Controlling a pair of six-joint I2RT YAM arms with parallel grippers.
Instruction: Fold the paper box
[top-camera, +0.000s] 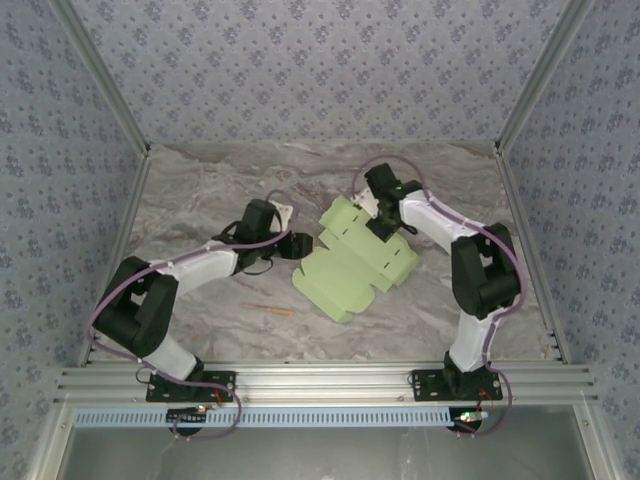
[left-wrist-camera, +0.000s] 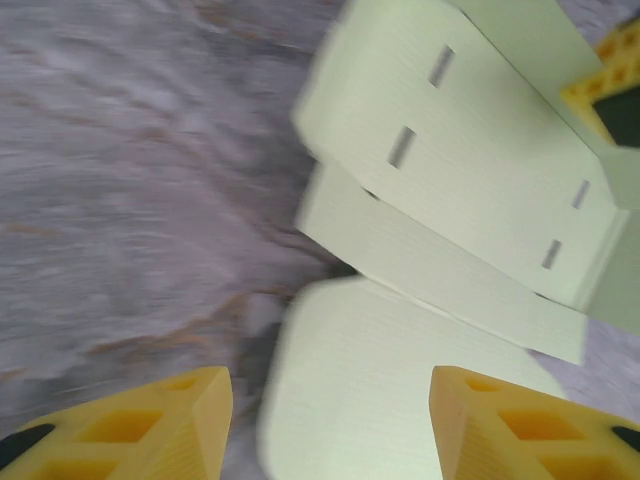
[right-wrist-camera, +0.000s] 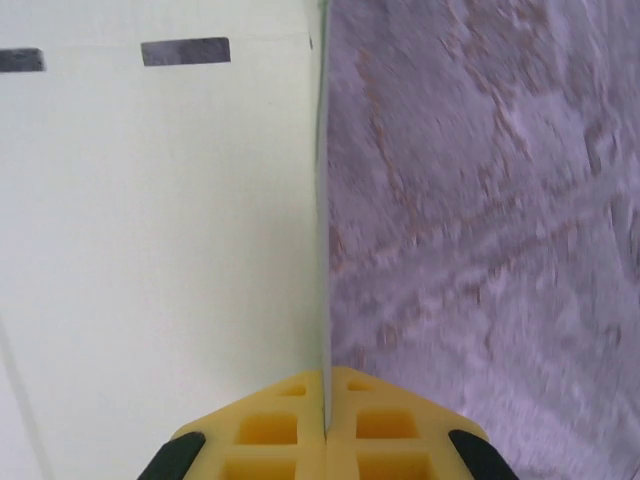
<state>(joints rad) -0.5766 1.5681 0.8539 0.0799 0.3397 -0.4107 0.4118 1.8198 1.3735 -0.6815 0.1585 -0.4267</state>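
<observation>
Right jaws are pinching the paper box (top-camera: 355, 255) edge.
Left jaws are hanging open beside its left flap, over the surface (top-camera: 200, 190).

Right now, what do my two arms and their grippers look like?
The left arm and right arm have white links, chunky black joints and black bases, with a pale purple cable looping along each. The left gripper and right gripper have yellow plastic fingers with square hollow pockets and black patches near their roots.
</observation>
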